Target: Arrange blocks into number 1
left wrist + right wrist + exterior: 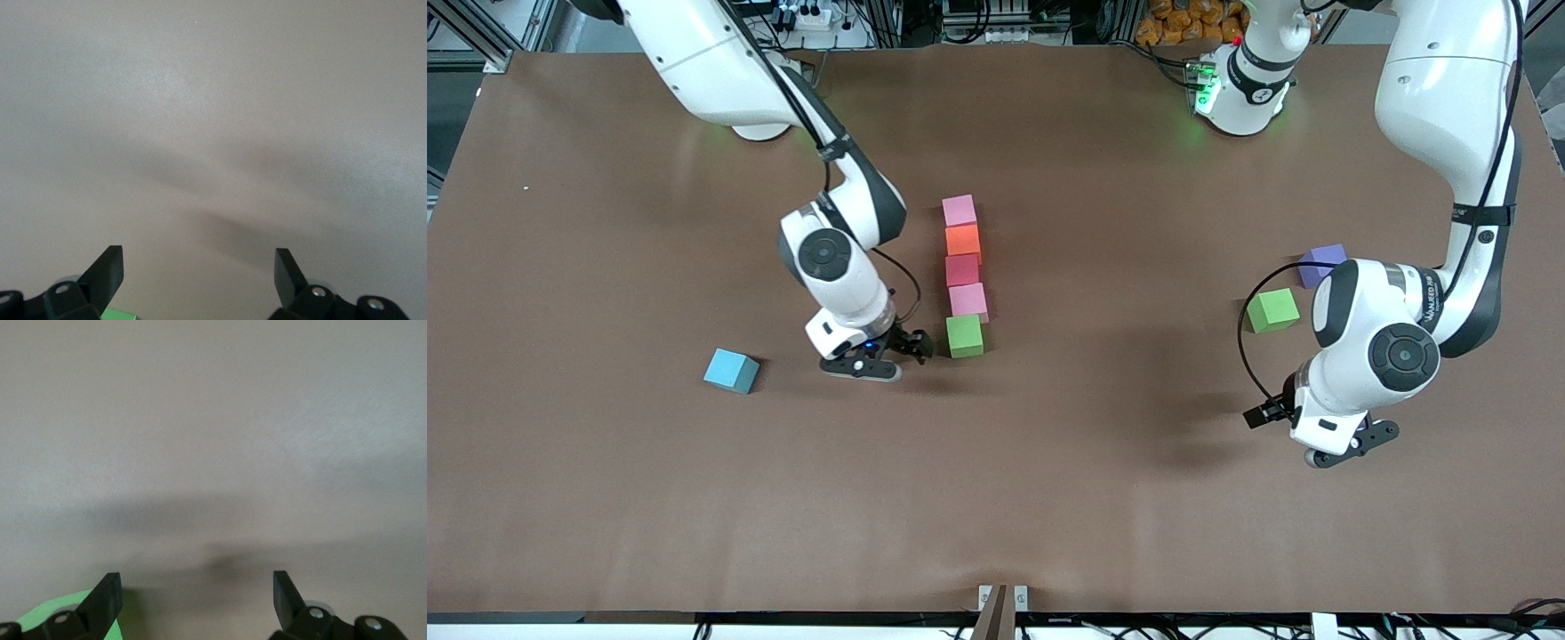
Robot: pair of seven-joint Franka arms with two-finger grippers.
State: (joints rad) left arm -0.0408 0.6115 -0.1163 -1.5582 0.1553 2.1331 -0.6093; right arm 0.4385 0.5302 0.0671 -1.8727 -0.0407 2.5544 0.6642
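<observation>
Five blocks are lying in a straight column near the middle of the table (605, 533), each touching the next: a pink block (959, 211) farthest from the front camera, then an orange block (963, 240), a red block (962, 269), a light pink block (968, 301) and a green block (964, 336) nearest to that camera. A light blue block (730, 370) is sitting alone toward my right arm's end of the table, well apart from the column. A second green block (1272, 310) and a purple block (1321, 263) are sitting near each other toward my left arm's end, the purple one partly hidden by my left arm.

My right gripper (896, 348) is hovering low just beside the column's green block, on the side toward my right arm's end, with its fingers (107, 597) standing wide apart and nothing between them. In my right wrist view a green edge (50, 611) is showing beside one finger.

My left gripper (1347, 444) is waiting over bare table, nearer to the front camera than the second green block, and its fingers (110, 270) are also spread wide and carrying nothing. A sliver of green (120, 314) is peeking in at the edge of my left wrist view.

Light lettering is running along a dark band on my left arm, but I cannot read it.
</observation>
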